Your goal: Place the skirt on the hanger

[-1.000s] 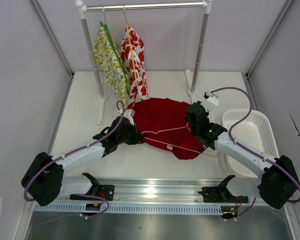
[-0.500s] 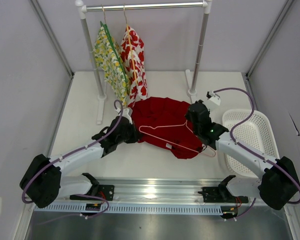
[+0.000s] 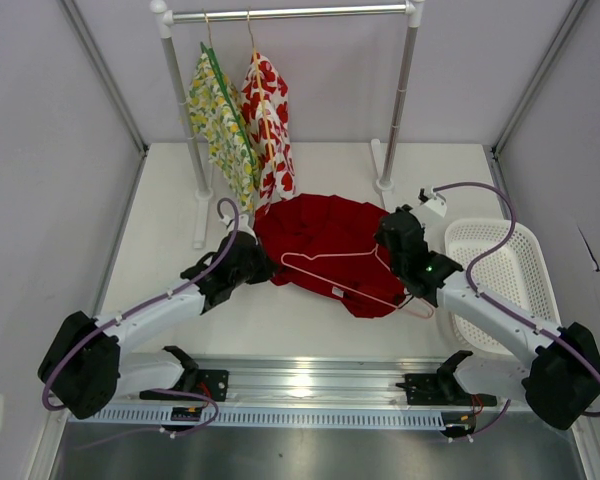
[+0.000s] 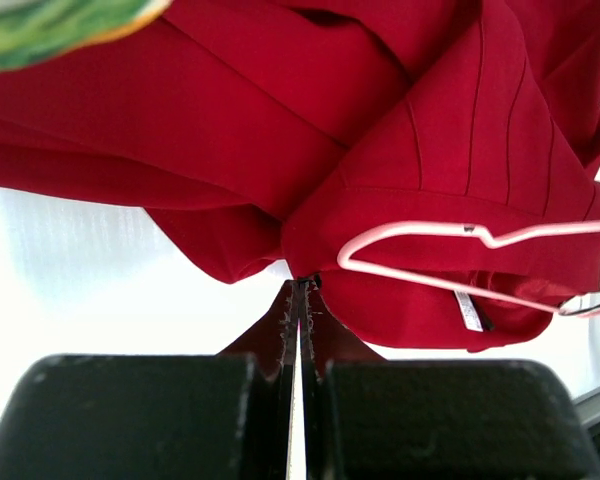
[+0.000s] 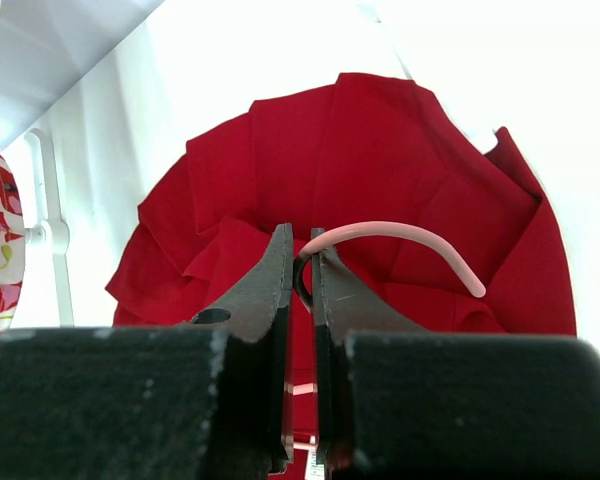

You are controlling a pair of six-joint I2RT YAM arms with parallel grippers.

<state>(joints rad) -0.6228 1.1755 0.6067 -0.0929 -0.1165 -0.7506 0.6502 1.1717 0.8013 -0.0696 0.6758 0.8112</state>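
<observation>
**Both arms holding: cloth on the left, hook on the right**

Skirt [image 3: 325, 235] lies crumpled on the counter [image 3: 330, 170], mid-width, just in front of the rack [image 3: 280, 14] and between the two arms. Deep red, folded into loose pleats, with a small white label showing at its near hem.

Hanger [image 4: 410, 226] is held tilted above the skirt. The pink wire triangle spans the near part of the cloth, and its hook points toward the right arm.

Left fingers [image 4: 265, 345] are pressed together on a fold at the skirt's near-left edge. Red cloth is pinched between the tips, with no gap visible.

Right fingers [image 5: 265, 290] are clamped on the hanger's hook. The pale curved wire comes out between the tips and arcs off to the right above the skirt.

On the rack, a yellow-green floral garment [image 3: 220, 120] and a white garment with red flowers [image 3: 270, 120] hang side by side, their lower edges near the skirt's far-left side. A white basket [image 3: 500, 270] sits on the counter to the right of the skirt, beside the right arm.
</observation>
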